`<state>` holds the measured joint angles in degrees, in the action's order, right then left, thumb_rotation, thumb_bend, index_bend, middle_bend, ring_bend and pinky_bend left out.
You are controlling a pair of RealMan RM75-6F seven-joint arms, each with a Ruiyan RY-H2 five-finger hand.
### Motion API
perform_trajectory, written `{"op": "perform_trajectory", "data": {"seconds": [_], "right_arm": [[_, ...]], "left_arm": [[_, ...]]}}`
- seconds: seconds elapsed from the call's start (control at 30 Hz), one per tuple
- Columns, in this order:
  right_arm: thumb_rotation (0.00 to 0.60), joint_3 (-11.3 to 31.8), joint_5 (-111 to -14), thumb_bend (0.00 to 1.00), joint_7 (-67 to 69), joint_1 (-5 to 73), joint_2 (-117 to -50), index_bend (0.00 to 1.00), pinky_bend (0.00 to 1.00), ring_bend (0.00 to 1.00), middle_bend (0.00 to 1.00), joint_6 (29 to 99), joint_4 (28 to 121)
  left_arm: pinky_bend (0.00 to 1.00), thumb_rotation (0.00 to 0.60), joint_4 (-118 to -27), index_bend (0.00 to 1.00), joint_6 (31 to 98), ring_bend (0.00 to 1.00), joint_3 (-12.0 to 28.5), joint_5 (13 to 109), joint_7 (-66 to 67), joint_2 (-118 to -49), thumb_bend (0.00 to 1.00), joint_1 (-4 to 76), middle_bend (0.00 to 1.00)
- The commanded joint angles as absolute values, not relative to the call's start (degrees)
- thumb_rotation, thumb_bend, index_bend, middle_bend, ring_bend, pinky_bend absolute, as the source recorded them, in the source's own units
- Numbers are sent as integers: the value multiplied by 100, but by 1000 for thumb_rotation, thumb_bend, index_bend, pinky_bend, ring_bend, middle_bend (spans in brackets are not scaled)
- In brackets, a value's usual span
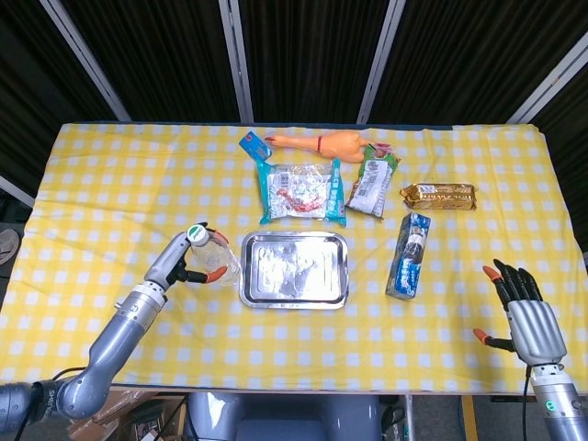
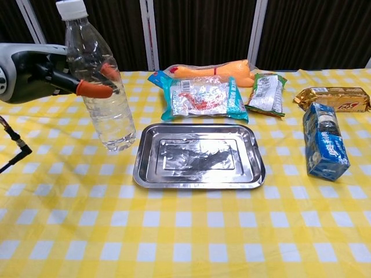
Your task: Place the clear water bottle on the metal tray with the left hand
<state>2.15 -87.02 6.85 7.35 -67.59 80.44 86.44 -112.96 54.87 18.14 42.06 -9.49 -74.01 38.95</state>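
Left hand point(image 2: 64, 75) grips upright clear water bottle point(image 2: 101, 101) beside metal tray point(image 2: 199, 175); palm cut off.

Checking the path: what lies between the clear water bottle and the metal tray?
Only bare yellow checked cloth between clear water bottle and metal tray, clearest in the chest view.

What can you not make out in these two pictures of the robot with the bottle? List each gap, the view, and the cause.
1. Right hand: absent from the chest view, outside its frame.
2. Left hand: chest view, its wrist and arm are cut off by the left edge.
3. Clear water bottle: whether its base touches the table cannot be told in either view.
4. Blue box: print too small to read.
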Motion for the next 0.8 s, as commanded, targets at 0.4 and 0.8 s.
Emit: {"op": "perform_trajectory", "data": {"seconds": [0.4,0.8], "right_arm": [[600,199,-8713,50,641,746,-6777,111,0,50,0,8022,8660],[600,188,-8726,50,636,732,-6745,111,0,50,0,8045,8705]], "left_arm": [[84,600,-13499,536,6594,27,3059,4345,-139,-6399,526,4274,496],[84,600,-13499,546,6668,27,2877,3457,38,-6168,525,4361,498]]}}
